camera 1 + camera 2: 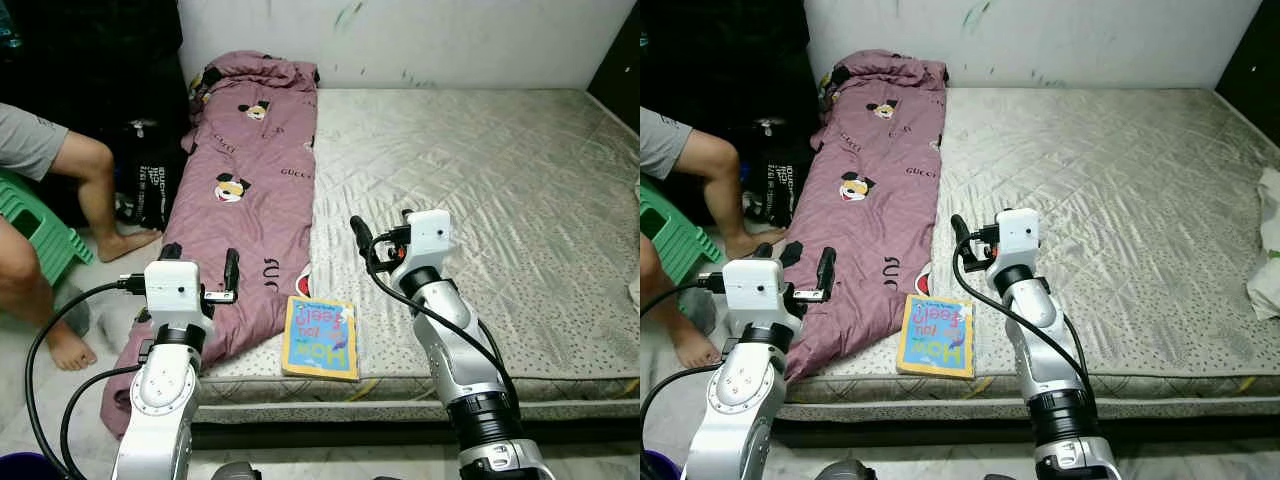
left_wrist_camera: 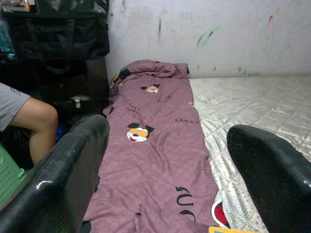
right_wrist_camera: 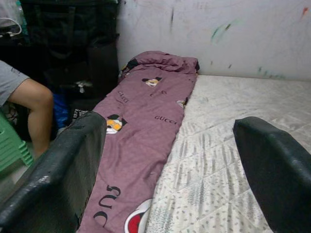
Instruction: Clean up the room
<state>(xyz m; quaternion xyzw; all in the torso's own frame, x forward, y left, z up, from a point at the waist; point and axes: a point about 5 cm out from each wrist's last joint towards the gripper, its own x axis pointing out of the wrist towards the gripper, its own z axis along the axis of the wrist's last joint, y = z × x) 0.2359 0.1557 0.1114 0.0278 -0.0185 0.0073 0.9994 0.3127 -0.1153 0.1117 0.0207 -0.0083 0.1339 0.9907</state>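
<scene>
A mattress (image 1: 480, 190) spans centre and right of the frame. A purple blanket (image 1: 250, 190) runs along its left edge, upper left to lower left. A book (image 1: 321, 338) lies at the bottom-centre edge. The left hand (image 1: 200, 265) hovers over the blanket, open and empty. The right hand (image 1: 380, 228), also open and empty, is above the bare mattress beyond the book. A person (image 1: 50, 200) sits far left.

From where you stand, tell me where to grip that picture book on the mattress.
Probably take the book by its near edge, coming from the robot's side. It lies flat at the mattress front edge, so one finger might slip under there. The right pincer hovers open just beyond it.
</scene>
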